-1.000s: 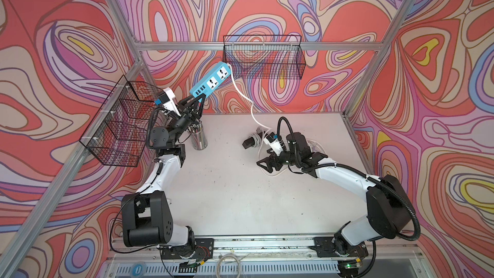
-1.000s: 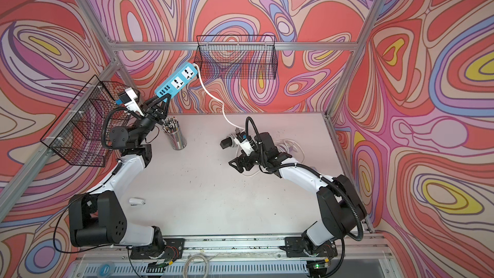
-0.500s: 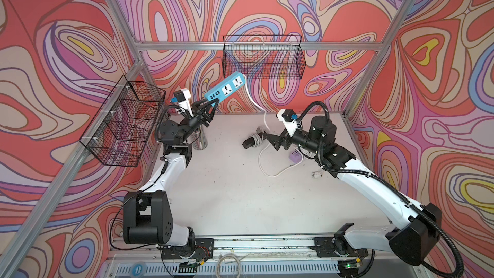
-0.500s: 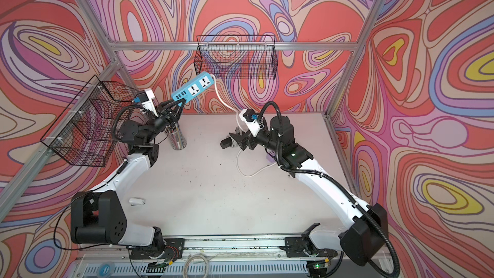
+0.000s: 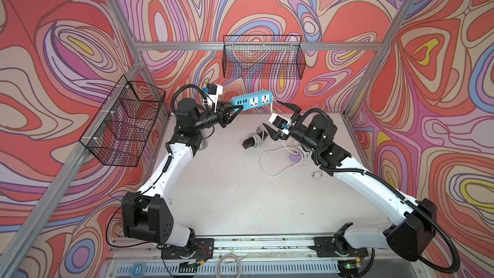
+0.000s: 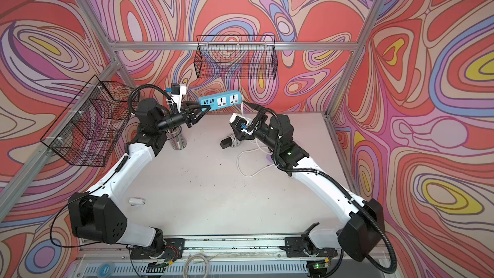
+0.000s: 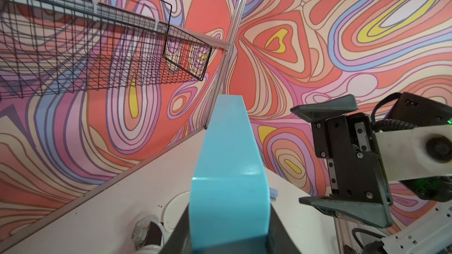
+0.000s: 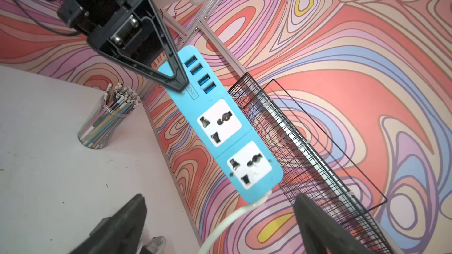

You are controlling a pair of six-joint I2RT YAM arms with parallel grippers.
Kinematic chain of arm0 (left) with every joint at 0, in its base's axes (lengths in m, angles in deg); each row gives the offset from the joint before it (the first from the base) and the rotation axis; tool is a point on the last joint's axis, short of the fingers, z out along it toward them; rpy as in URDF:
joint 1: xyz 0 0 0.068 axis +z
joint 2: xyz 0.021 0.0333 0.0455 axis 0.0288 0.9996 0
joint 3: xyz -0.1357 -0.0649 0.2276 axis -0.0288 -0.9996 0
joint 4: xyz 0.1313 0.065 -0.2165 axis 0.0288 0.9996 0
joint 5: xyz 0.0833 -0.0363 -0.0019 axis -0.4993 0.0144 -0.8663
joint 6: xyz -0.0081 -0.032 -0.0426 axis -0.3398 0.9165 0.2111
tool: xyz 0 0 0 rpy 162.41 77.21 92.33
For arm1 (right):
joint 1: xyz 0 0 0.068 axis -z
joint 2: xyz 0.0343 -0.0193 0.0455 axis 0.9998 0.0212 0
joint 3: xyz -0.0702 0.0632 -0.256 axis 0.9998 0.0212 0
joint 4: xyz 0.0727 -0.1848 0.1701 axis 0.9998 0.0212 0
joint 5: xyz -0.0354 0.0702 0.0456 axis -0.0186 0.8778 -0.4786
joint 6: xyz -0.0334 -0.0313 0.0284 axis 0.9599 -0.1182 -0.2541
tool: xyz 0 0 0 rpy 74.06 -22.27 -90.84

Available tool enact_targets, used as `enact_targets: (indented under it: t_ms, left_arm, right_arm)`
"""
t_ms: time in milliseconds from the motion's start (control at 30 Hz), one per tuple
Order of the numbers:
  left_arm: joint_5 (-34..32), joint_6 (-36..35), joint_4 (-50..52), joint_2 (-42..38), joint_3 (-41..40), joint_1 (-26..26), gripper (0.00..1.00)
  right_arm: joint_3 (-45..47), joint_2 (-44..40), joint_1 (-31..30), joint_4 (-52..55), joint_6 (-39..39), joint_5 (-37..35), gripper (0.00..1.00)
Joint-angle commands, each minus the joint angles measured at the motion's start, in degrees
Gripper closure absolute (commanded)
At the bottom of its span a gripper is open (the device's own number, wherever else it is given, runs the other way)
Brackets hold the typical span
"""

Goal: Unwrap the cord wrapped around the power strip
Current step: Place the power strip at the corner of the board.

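My left gripper point(image 5: 239, 108) is shut on the USB end of the blue power strip point(image 5: 251, 101), holding it level in the air by the back wall. In the left wrist view the strip point(image 7: 230, 167) runs out from between the jaws of the left gripper point(image 7: 230, 206). The white cord point(image 8: 232, 218) leaves the strip's far end and drops to the table, where it lies in loose loops point(image 5: 267, 156) beside a black block wrapped in its own cord. My right gripper point(image 5: 270, 112) is open just below the cord end of the strip point(image 8: 220, 123), its jaws wide on either side of the cord without touching it.
A clear cup of pencils point(image 6: 177, 139) stands under the left arm. Wire baskets hang on the back wall point(image 5: 263, 57) and the left wall point(image 5: 125, 121). A small purple item point(image 5: 295, 157) and a white piece point(image 6: 136, 201) lie on the table.
The left gripper swung the strip down and right to level. The right arm rose from the cord on the table up to the strip's cord end, staying open.
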Motion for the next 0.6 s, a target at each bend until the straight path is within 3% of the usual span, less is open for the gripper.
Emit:
enact_targets:
  t_ms: [0, 233, 567]
  left_arm:
    - [0.5, -8.2, 11.1, 0.2, 3.4, -1.3, 1.0]
    - [-0.9, -14.1, 17.5, -0.7, 5.0, -2.9, 1.0]
    - [-0.9, -15.4, 18.8, -2.0, 5.4, -3.0, 1.0]
  right_arm:
    - [-1.7, 1.9, -0.8, -0.4, 8.8, -1.4, 0.02]
    - [-7.5, 6.4, -2.4, 5.2, 14.0, -3.2, 0.03]
    - [-11.8, 10.8, -4.0, 11.5, 17.5, -6.3, 0.08]
